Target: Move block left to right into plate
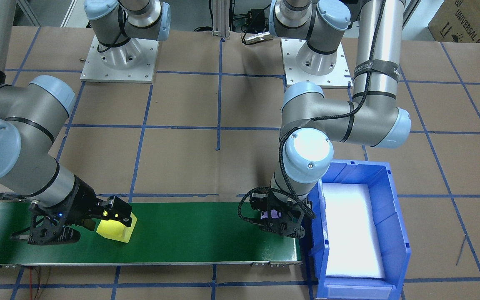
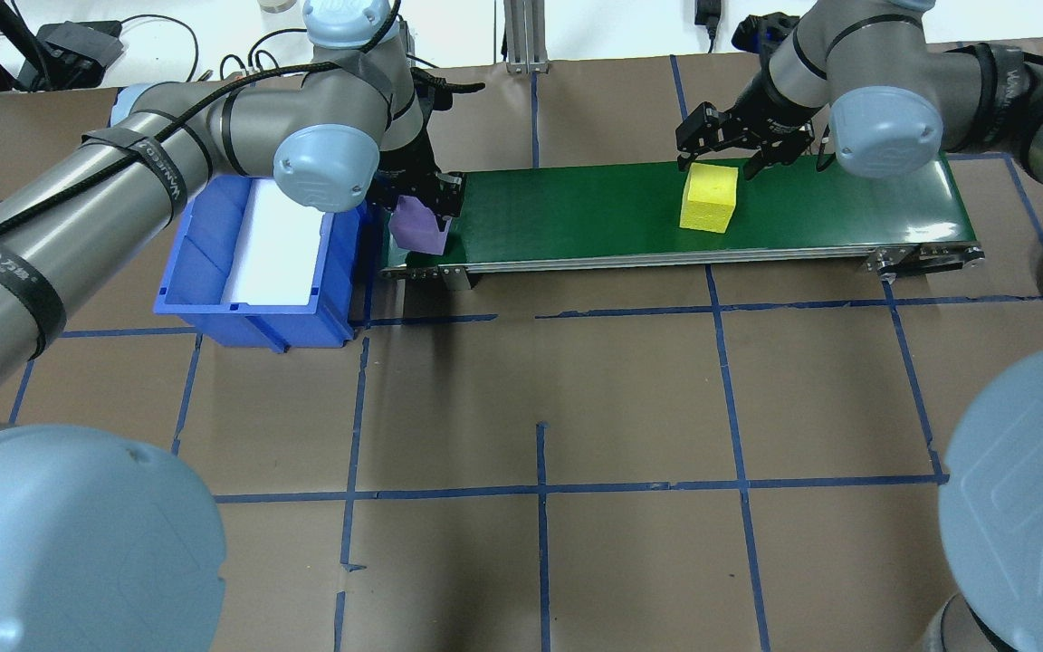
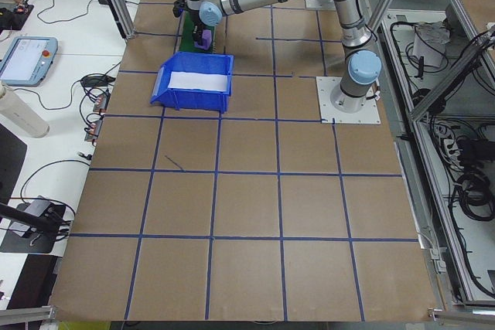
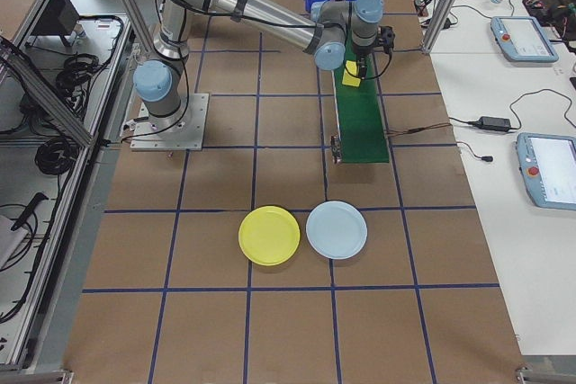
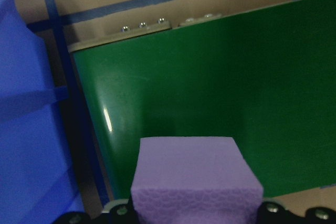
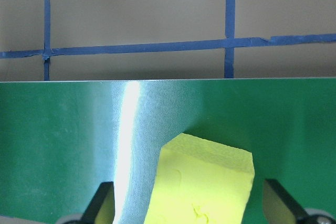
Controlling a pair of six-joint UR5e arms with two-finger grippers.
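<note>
Purple block clamped in left gripper at belt's 9 o'clock end; right gripper spread wide over yellow block, likely pre-grasp, next needs closing.

**Two silver arms with pale blue joint caps**

Both arms are built of brushed silver tubes joined by grey housings, each capped in pale blue plastic with a small centre screw. The left arm wears black straps with white lettering and a braided black cable looping to its wrist. The right arm shows thin black seam rings. Square metal base plates are ringed with screws. The end tooling is black, skeletal.
</note>
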